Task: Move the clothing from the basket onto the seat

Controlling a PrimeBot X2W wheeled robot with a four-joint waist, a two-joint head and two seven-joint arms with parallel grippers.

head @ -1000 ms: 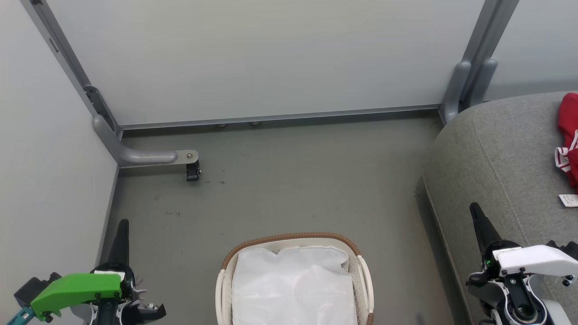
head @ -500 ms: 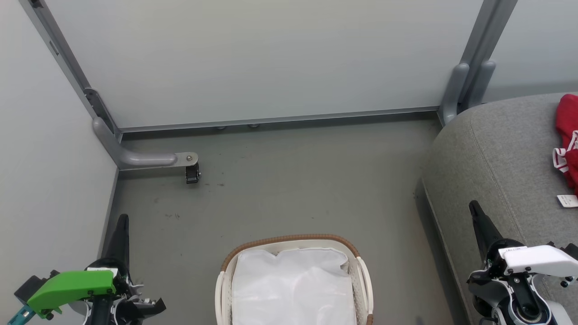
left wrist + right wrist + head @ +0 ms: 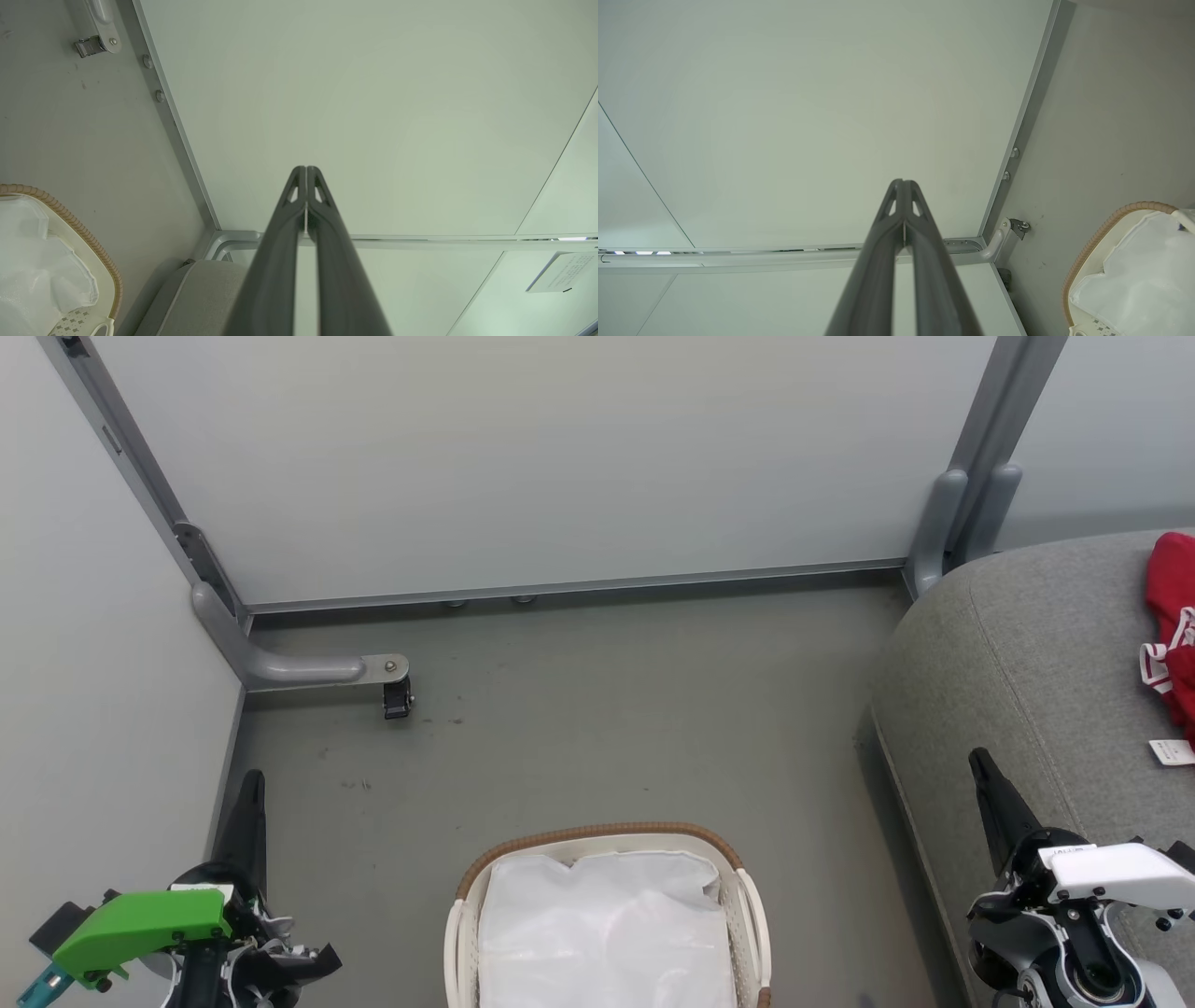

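Note:
The cream basket with a brown rim stands on the floor at the bottom centre, holding just its white liner. Red clothing with white trim lies on the grey seat at the right edge, a small white tag beside it. My left gripper is shut and empty at lower left, well apart from the basket. My right gripper is shut and empty over the seat's front edge. Each wrist view shows closed fingers, left gripper and right gripper, with the basket off to one side.
Pale partition panels enclose the floor at the back and left. A grey bracket with a small black caster juts out at the left rear. A grey post stands by the seat's corner. Bare grey floor lies ahead of the basket.
The whole head view has shifted slightly, so the camera has moved. Both grippers stay shut and nothing in the scene has been displaced.

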